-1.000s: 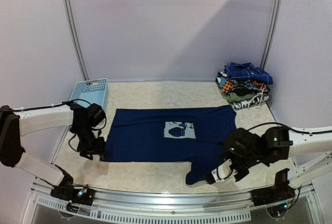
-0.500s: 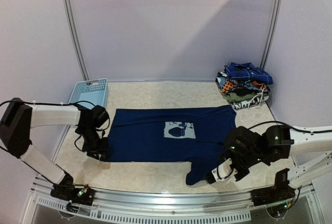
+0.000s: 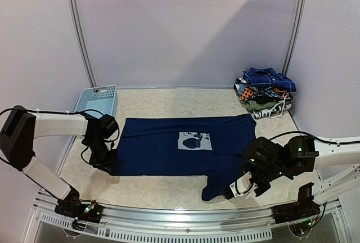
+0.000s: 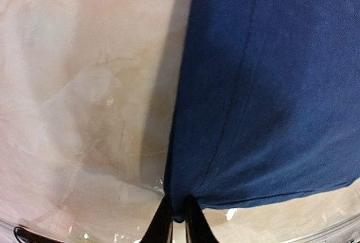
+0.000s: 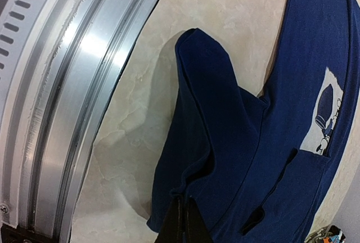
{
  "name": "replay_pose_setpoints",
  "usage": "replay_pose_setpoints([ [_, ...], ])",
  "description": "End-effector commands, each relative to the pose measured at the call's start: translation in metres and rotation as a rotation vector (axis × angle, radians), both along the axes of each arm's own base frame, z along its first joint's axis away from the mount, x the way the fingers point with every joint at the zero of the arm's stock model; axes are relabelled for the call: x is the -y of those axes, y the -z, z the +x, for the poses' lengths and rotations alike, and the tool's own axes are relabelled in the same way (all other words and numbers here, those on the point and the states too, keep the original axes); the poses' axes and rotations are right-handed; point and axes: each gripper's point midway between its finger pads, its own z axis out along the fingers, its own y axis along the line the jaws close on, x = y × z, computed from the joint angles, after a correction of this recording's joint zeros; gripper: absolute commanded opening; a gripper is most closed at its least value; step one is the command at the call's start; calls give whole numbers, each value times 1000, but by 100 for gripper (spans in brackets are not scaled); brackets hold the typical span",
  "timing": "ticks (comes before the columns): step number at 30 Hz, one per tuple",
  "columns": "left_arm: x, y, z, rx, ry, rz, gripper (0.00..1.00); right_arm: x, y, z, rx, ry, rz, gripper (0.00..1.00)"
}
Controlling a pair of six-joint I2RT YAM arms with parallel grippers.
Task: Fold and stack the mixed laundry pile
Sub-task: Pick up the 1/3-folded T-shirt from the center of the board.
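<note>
The T-shirt (image 3: 169, 147) is lying spread print-up across the table (image 3: 169, 99). The left gripper (image 4: 179, 223) is pinching its hem corner between nearly closed jaws, and the right gripper (image 5: 183, 223) is clamping shut on the bunched sleeve. Both are biting only the cloth's very edge, so a quick or uneven lift is risking a slip or a skewed, wrinkled fold.

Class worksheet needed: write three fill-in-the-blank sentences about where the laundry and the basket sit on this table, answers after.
The navy T-shirt with a pale chest print lies spread ___ on the beige marbled table.
The light-blue slotted plastic basket stands in the table's far ___ corner.
The blue plaid shirt lies on ___ of the stack of folded clothes.
Missing words: flat; left; top.
</note>
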Motion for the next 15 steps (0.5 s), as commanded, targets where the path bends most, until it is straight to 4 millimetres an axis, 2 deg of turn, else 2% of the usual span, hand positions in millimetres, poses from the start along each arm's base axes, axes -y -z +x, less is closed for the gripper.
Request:
replay_pose_setpoints([
  [1, 1, -17, 9, 31, 10, -10, 5, 6, -2, 8, 14, 42, -4, 0],
  [5, 4, -33, 19, 58, 32, -13, 3, 10, -17, 25, 31, 102, 28, 0],
  [11, 12, -54, 41, 97, 88, -18, 0, 26, -58, 64, 86, 239, 106, 0],
  [15, 18, -66, 60, 138, 110, -24, 0, 42, -85, 96, 174, 359, 145, 0],
])
